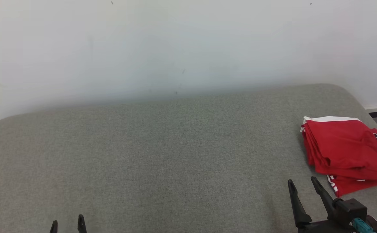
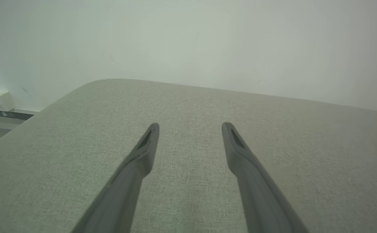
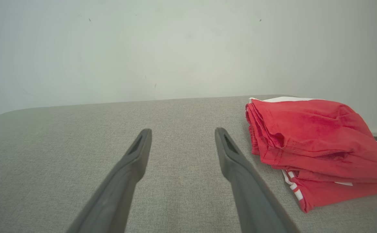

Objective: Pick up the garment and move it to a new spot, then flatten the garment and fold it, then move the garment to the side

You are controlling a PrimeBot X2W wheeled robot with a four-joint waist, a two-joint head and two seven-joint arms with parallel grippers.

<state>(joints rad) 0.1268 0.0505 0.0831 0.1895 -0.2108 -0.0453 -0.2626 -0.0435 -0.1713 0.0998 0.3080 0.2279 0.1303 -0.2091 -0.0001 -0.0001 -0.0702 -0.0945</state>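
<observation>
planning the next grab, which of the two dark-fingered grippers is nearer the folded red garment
The right gripper, open just beside the folded red garment on the grey fabric surface; the left gripper is far across it.

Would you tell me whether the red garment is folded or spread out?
Folded: the red garment lies as a compact stack of layers.

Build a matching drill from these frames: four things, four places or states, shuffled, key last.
1 red garment
2 left gripper
3 right gripper
4 white wall box

A open, far from the garment, over bare grey cushion
B folded, at the cushion's right end
C open, close beside the garment, not touching it
D low on the wall, beyond the cushion's edge

Pairs: 1-B, 2-A, 3-C, 4-D
</observation>
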